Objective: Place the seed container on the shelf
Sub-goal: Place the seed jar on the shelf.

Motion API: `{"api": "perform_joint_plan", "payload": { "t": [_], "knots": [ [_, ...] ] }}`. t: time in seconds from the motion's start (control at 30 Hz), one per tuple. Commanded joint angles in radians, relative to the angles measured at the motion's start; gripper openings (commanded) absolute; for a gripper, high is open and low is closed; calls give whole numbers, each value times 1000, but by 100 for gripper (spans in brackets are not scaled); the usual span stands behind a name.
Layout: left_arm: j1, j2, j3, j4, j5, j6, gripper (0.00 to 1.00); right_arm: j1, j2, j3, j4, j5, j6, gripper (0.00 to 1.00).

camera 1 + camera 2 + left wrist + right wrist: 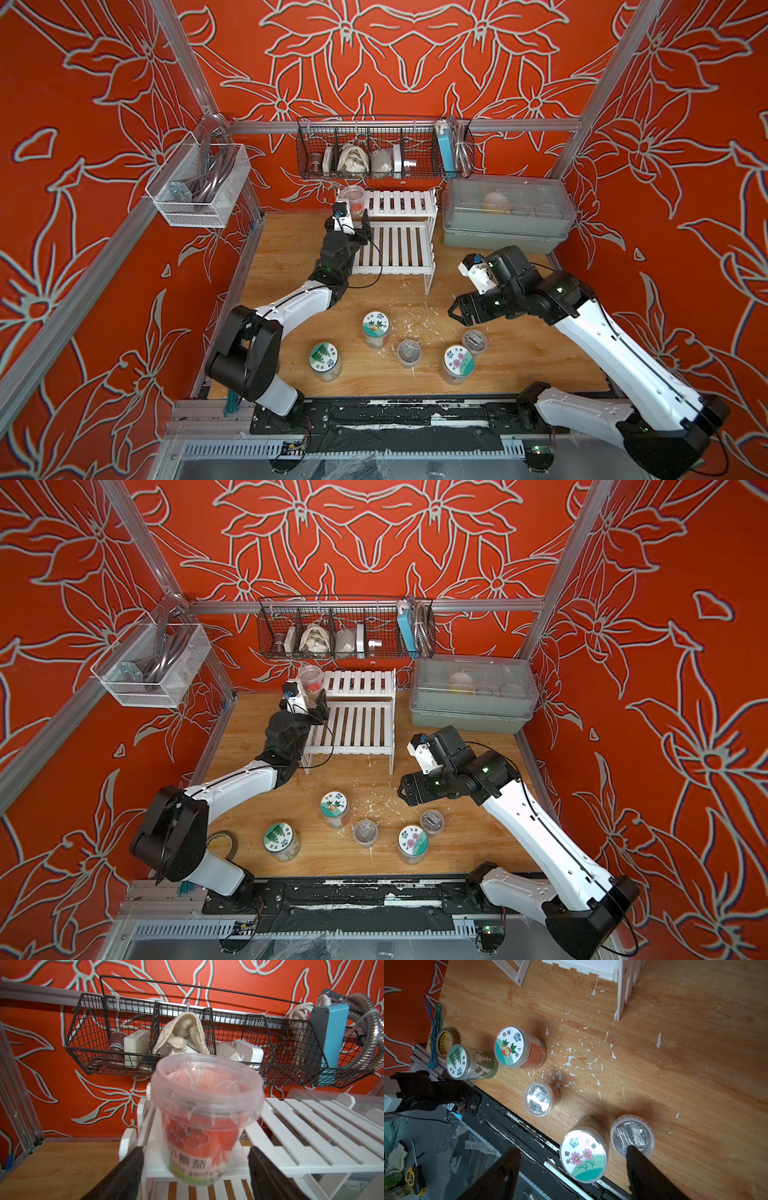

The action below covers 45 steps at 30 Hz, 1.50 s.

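seed cup (353,198): standing on the shelf's (405,203) top tier, 10 o'clock corner
left gripper (356,219): jaws wide, flanking it, not touching; cup's at its 12
right gripper (454,312): wide too, empty, well apart
next, I guess: left closes its jaws

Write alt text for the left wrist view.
A clear seed container with a red tomato label stands on the white shelf, framed by the open left gripper, which does not touch it. A black wire basket hangs behind.
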Motion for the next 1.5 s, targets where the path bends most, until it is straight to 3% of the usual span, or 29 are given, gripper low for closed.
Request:
{"api": "perform_joint_plan", "payload": {
  "t": [0.0, 0.13, 0.53, 1.23, 1.47],
  "knots": [
    [6, -44, -10, -12, 39, -1, 79, -2, -13, -13, 9, -8, 2, 83],
    [6, -42, 5, -31, 38, 18, 77, -2, -13, -13, 10, -10, 2, 83],
    [7, -34, 32, -28, 43, 42, 51, -2, -17, -24, 11, -10, 0, 83],
    [28, 67, 135, -62, 44, 39, 52, -1, -27, -31, 6, -4, -3, 83],
    [29, 12, 101, -75, 65, 20, 53, -2, -36, -27, -3, 4, -3, 83]
  ]
}}
